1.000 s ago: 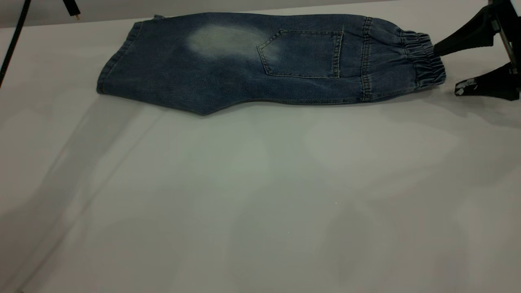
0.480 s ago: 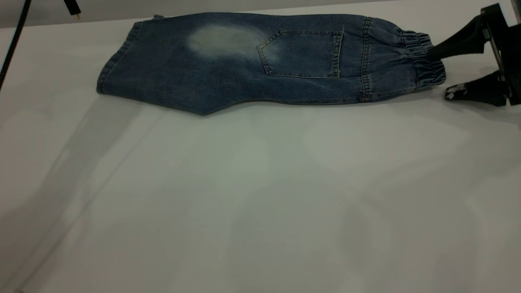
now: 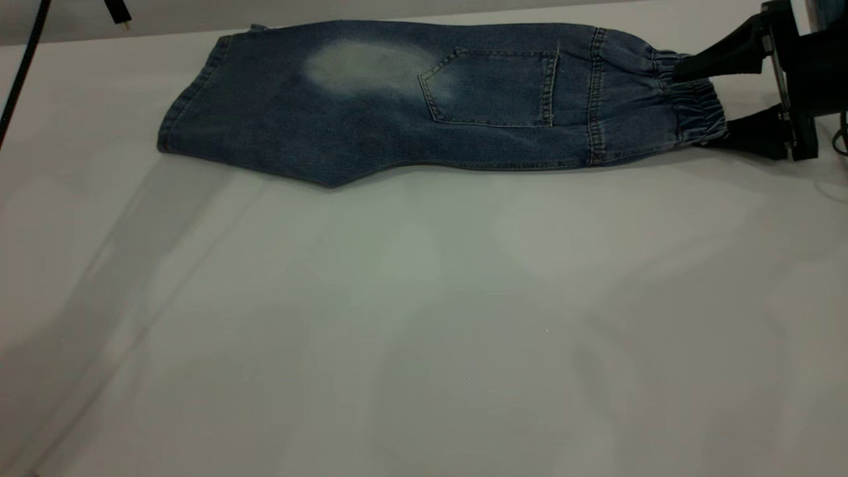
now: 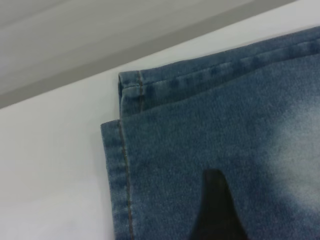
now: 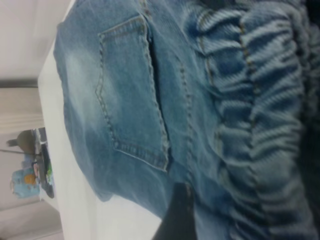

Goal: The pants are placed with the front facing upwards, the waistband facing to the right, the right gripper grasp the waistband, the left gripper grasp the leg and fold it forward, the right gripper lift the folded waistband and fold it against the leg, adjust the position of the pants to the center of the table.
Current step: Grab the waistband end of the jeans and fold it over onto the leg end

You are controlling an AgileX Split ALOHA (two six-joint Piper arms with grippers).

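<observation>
A: Start at the fingers. What is the right gripper (image 3: 693, 105), the black claw with the long tapering wedge fingers, doing?

B: Its fingers are spread apart, one lying over the far part of the gathered, puckered blue denim waistband (image 3: 689, 96) and the other low at the near corner of it, touching or just beside the cloth. The band sits between them, but nothing is pinched yet. The claw comes in from the table's right edge, roughly level with the surface.

A: And the small knee-length blue denim pants (image 3: 424, 99) themselves?

B: They lie flat along the far side of the large pale grey tabletop (image 3: 424, 318), already folded lengthwise into one narrow strip, with the square stitched back pocket (image 3: 490, 86) and a faded oval patch (image 3: 361, 66) facing up, the waistband to the right.

A: So how far along is it?

B: I judge the lengthwise fold done. Closing on the waistband, carrying it over to the leg end, and shifting the bundle to the table's middle all remain.

A: The left gripper (image 4: 216, 210)?

B: Its wrist view shows one dark fingertip over the denim near the stitched leg hem (image 4: 122, 165). I cannot tell whether it is open or closed.
</observation>
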